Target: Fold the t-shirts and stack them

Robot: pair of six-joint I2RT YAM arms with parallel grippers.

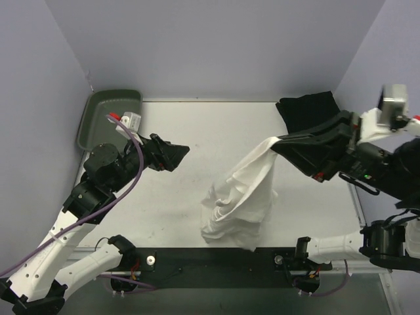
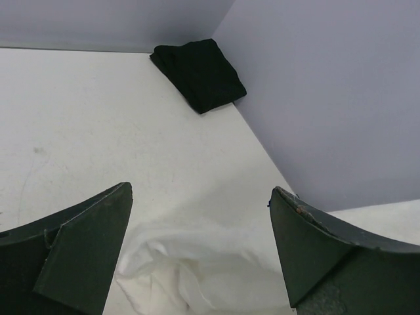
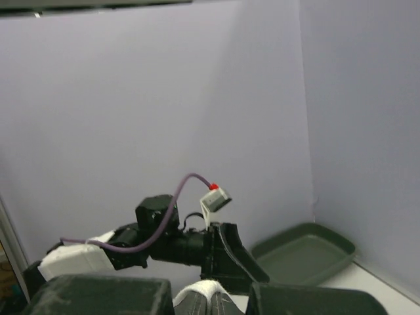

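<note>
Tray [image 1: 98, 118] sits far-left, black t-shirt [image 1: 305, 108] far-right, white t-shirt [image 1: 239, 197] hanging from right pincer [image 1: 275, 143].

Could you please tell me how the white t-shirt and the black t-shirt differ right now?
1. The white t-shirt is crumpled and unfolded; the black t-shirt is folded into a compact rectangle.
2. The white t-shirt is pinched at one end by the right gripper and partly lifted; the black t-shirt lies ungripped.
3. The white t-shirt is near the middle front of the table; the black t-shirt is in its far right corner.
Both are plain cloth touching the table.
</note>
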